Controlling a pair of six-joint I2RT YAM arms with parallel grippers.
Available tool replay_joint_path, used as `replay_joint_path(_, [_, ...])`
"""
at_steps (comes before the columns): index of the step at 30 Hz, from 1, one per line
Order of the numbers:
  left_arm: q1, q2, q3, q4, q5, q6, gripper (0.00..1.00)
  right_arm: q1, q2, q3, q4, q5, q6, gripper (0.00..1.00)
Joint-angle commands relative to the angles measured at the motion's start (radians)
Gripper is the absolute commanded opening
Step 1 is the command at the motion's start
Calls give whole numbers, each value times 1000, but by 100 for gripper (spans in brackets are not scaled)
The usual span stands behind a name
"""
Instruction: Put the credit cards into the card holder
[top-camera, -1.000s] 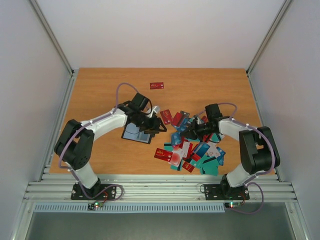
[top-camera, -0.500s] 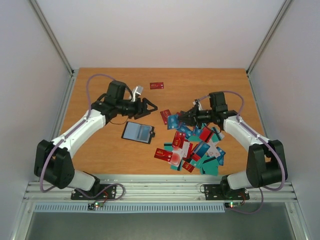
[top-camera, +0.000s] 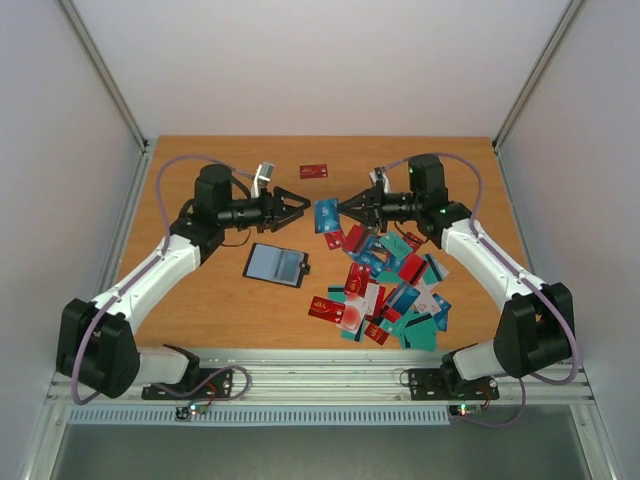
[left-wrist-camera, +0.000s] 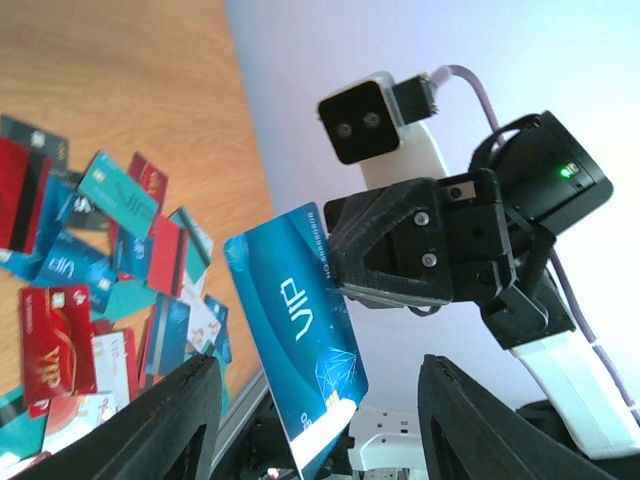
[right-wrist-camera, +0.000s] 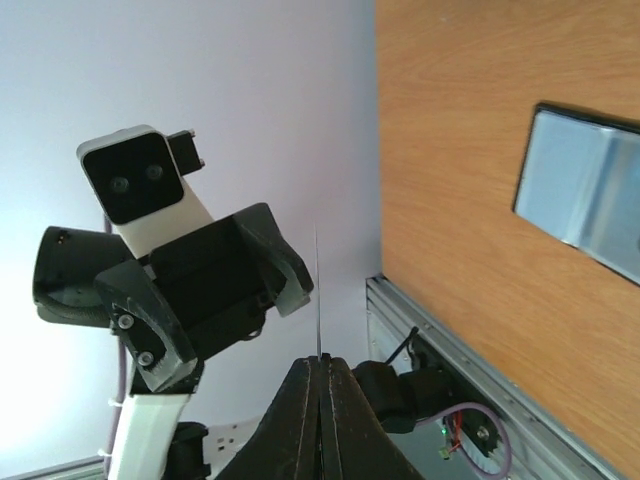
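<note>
My right gripper (top-camera: 345, 210) is shut on a blue credit card (top-camera: 326, 214), held in the air above the table's middle. My left gripper (top-camera: 300, 208) faces it, open and just left of the card. In the left wrist view the blue VIP card (left-wrist-camera: 295, 330) hangs from the right gripper (left-wrist-camera: 420, 250), its lower end between my spread left fingers (left-wrist-camera: 175, 415) without touching them. The right wrist view shows the card edge-on (right-wrist-camera: 318, 290). The black card holder (top-camera: 275, 264) lies open on the table below. Many credit cards (top-camera: 385, 290) are heaped at the right.
One red card (top-camera: 314, 171) lies alone near the back of the wooden table (top-camera: 200, 170). Metal rails (top-camera: 320, 375) run along the near edge and white walls close in both sides. The card holder (right-wrist-camera: 585, 200) shows a pale sheen inside.
Both arms rose and swung toward each other. My right gripper lifted the blue card off the heap. My left gripper left the card holder and now faces the card.
</note>
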Motion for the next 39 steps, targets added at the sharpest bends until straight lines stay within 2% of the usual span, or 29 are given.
replay_joint_path(1, [8, -56, -28, 227, 46, -91, 54, 35, 2, 70, 42, 8, 43, 1])
replay_joint_path(6, [14, -81, -43, 298, 33, -149, 47, 53, 18, 110, 88, 8, 81, 1])
replay_joint_path(19, [16, -133, -20, 87, -22, -23, 44, 64, 15, 143, 157, 4, 145, 1])
replay_joint_path(23, [16, -110, -35, 171, 13, -55, 38, 74, 21, 153, 192, -1, 159, 1])
replay_joint_path(28, [16, -108, -48, 262, 18, -100, 37, 95, 27, 164, 203, -3, 165, 1])
replay_joint_path(29, [16, -99, -48, 285, 27, -113, 35, 99, 29, 165, 205, -3, 164, 1])
replay_joint_path(32, [16, -91, -60, 366, 37, -162, 21, 108, 31, 166, 210, -1, 165, 1])
replay_joint_path(35, [16, -91, -68, 390, 36, -179, 2, 113, 33, 170, 217, -4, 170, 1])
replay_joint_path(39, [16, -97, -79, 415, 37, -198, 0, 115, 40, 187, 216, -42, 153, 2])
